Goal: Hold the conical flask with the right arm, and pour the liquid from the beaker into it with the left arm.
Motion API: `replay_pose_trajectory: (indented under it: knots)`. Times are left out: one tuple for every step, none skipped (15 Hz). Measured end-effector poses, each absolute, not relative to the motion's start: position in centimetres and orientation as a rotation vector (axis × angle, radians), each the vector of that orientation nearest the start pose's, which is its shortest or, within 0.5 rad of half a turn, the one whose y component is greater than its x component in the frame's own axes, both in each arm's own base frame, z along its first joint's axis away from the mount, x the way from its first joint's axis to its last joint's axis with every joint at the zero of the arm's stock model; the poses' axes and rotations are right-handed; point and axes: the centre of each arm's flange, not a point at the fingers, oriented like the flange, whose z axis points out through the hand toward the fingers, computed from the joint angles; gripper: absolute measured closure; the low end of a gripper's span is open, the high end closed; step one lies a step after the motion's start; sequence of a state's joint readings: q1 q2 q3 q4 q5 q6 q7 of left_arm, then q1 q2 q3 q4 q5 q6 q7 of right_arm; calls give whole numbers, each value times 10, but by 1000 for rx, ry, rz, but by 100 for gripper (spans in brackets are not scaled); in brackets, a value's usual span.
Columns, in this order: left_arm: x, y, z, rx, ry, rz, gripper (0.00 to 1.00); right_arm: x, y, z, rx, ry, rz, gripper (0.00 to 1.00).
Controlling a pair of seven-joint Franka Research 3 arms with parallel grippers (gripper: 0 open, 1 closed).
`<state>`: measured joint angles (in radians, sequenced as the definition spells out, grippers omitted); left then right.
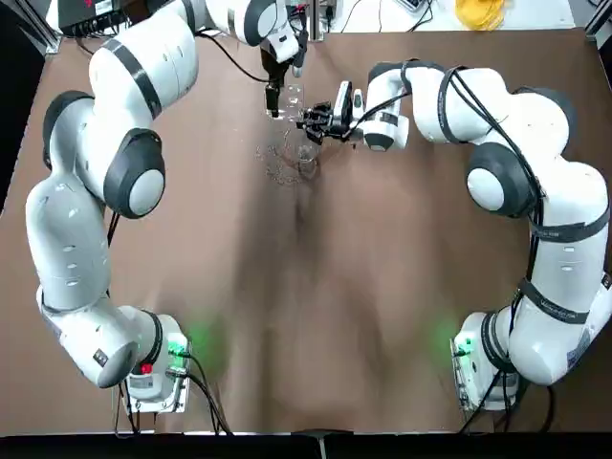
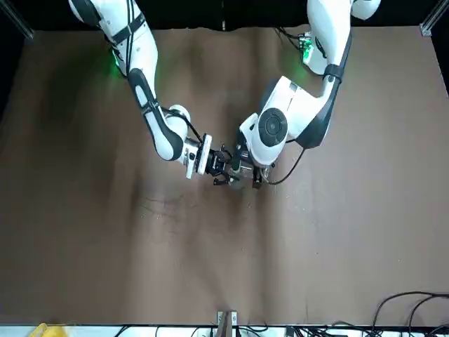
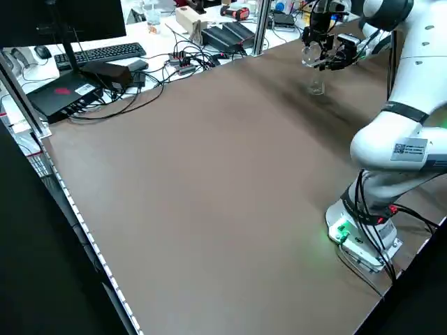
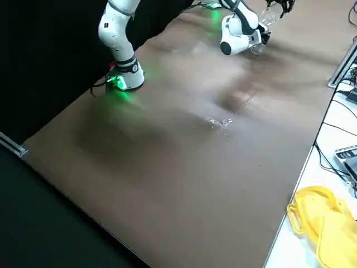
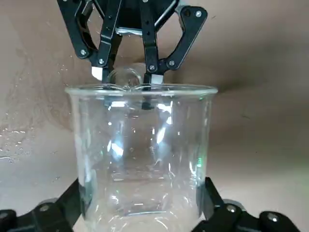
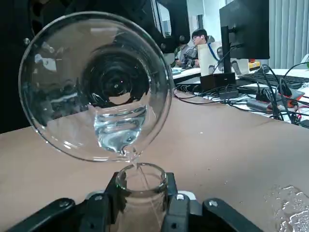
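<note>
Your left hand point(image 1: 277, 96) sits at the upper middle of the top view, clenched around the beaker point(image 5: 140, 154); in the left wrist view its black fingers point(image 5: 217, 212) press both sides of the glass near the bottom edge of the frame. The beaker is tipped over, its round mouth filling the upper left of the right wrist view, with the liquid point(image 6: 118, 133) pooled at the lower lip and a thin stream running down from it.

Your right hand point(image 1: 311, 122) is just to the right of the left one in the top view, grasping the conical flask point(image 6: 140, 193) by its neck. In the right wrist view the flask's open mouth stands upright at the lower centre, directly below the beaker's lip, and the stream falls into it. The two rims are very near; you cannot tell whether they touch.

On the brown counter point(image 1: 306, 316), a wet patch point(image 1: 279, 164) glints just below the two hands in the top view, and again at the lower right of the right wrist view.
</note>
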<state>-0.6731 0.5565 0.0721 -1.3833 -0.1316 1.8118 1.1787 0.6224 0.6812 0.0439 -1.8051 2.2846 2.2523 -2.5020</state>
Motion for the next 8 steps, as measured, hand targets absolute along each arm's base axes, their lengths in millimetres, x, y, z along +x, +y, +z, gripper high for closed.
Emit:
replay_pose_trajectory:
  knots:
    - [565, -411, 380, -2091, 2497, 157, 2, 507, 423, 177, -1613, -1020, -1186, 61]
    - [565, -411, 380, -2098, 2495, 155, 2, 507, 423, 177, -1613, -1020, -1186, 61]
    - [566, -410, 381, -2121, 2496, 146, 2, 507, 423, 177, -1613, -1020, -1186, 61]
    - [568, -408, 382, -2150, 2498, 134, 2, 507, 423, 177, -1613, -1021, -1186, 61]
    - [570, -406, 383, -2186, 2502, 118, 2, 507, 423, 177, -1613, -1021, -1186, 61]
    - [571, -404, 385, -2240, 2508, 95, 2, 507, 423, 177, -1613, -1021, -1186, 61]
    - [574, -402, 387, -2302, 2515, 64, 2, 507, 423, 177, -1613, -1021, -1186, 61]
    - [578, -398, 390, -2356, 2533, 24, 2, 507, 423, 177, -1613, -1021, -1186, 61]
